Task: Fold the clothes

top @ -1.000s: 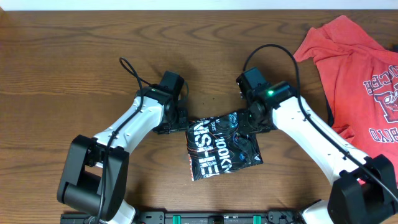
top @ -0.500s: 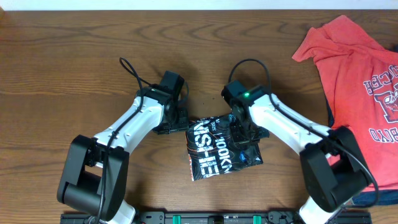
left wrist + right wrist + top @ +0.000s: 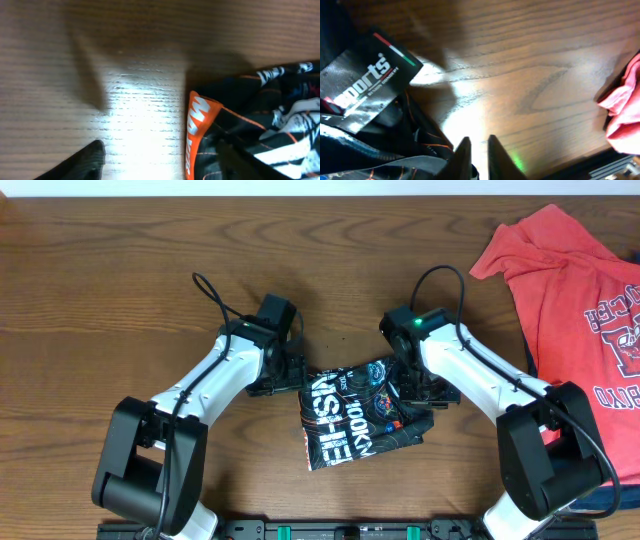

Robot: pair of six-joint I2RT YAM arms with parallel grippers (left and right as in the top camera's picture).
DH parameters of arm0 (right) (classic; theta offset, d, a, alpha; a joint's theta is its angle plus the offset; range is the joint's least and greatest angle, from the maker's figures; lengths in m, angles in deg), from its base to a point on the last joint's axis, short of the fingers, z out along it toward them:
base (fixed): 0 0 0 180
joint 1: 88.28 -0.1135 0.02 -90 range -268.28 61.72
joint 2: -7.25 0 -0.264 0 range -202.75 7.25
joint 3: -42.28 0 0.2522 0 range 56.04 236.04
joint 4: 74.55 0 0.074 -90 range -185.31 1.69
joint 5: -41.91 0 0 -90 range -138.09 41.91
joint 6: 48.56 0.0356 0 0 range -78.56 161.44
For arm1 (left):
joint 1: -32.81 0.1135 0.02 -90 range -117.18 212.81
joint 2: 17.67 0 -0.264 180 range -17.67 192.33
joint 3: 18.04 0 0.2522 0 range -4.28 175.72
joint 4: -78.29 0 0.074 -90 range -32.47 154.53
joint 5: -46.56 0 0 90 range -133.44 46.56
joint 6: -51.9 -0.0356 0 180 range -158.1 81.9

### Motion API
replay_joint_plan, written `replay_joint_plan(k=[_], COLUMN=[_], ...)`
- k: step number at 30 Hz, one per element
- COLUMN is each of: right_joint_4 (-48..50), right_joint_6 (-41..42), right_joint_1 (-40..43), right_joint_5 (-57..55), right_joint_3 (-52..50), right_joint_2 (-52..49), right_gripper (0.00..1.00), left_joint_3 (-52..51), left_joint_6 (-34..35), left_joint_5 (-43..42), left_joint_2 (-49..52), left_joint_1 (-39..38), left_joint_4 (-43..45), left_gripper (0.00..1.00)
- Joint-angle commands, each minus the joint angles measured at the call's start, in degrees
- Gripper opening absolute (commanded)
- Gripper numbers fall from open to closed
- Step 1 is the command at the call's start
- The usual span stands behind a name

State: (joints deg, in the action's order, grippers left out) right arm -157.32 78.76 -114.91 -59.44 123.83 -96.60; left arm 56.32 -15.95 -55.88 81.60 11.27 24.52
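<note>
Since half a second ago, the right arm has swung rightward off the shirt's top. The left end effector (image 3: pixel 292 376), fingers spread, sits at the left edge of the folded black shirt (image 3: pixel 350 425) mid-counter (image 3: pixel 120 270). The right end effector (image 3: pixel 418 388), fingers nearly pressed together on nothing, is at its right edge. A red T-shirt (image 3: pixel 565 290) lies far right.

The black tag (image 3: pixel 364 82) on the shirt (image 3: pixel 352 426) reads what looks like "sports"

The left hand (image 3: pixel 159 150) hangs low over the wooden tabletop (image 3: pixel 60 75), its dark fingers (image 3: pixel 87 161) spread wide, bright glare (image 3: pixel 140 110) between them. The black shirt (image 3: pixel 250 100) fills the right side, its orange, white-lettered edge leftmost, under the right-side finger
</note>
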Motion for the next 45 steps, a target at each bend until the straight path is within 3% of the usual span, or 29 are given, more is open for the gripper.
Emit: replay_joint_plan(k=[1,2,8,14,20,29,30,34,36,41,45], right_joint_4=[0.0,0.2,0.2,0.4,0.4,0.7,0.7,0.5,0.4,-0.2,-0.8], right_joint_6=[1.9,1.9,1.8,1.8,1.8,3.0,3.0,3.0,2.9,2.7,-0.2], right_joint_1=[0.7,0.8,1.8,2.0,2.0,2.0,2.0,2.1,2.5,3.9,4.3], right_joint_5=[-1.3,-1.2,-1.0,0.3,0.3,1.3,1.3,1.3,1.3,1.3,1.3], right_joint_3=[-0.1,-0.1,-0.1,-0.1,-0.1,-0.1,-0.1,-0.1,-0.1,-0.1,-0.1], right_joint_2=[1.5,1.6,2.3,2.3,2.3,2.6,2.9,5.1,7.2,14.4,19.6], right_gripper=[0.08,0.08,0.09,0.08,0.08,0.08,0.08,0.07,0.08,0.09,0.10], left_joint_3=[0.6,0.6,-0.3,-2.0,-2.0,-5.8,-6.4,-6.8,-6.5,-4.9,-2.4], left_joint_6=[0.2,0.2,0.2,-2.9,-5.0,-5.8,-5.8,-6.3,-6.3,-6.3,-5.9], left_joint_5=[-3.0,-3.5,-5.7,-14.1,-19.5,-19.5,-19.5,-15.6,-11.5,-5.0,-1.6], left_joint_2=[0.5,0.5,1.0,3.7,4.4,4.5,4.5,4.5,4.4,4.3,4.3], left_joint_1=[0.0,0.0,0.0,-0.1,-0.3,-2.8,-2.9,-2.5,-1.3,5.0,14.4], left_joint_4=[-0.2,-0.1,2.1,9.8,12.2,15.5,16.1,16.4,16.9,19.9,22.8], left_gripper=[0.94,0.99,0.98,0.99,0.74,0.72,0.65,0.19,0.07,0.06,0.06])
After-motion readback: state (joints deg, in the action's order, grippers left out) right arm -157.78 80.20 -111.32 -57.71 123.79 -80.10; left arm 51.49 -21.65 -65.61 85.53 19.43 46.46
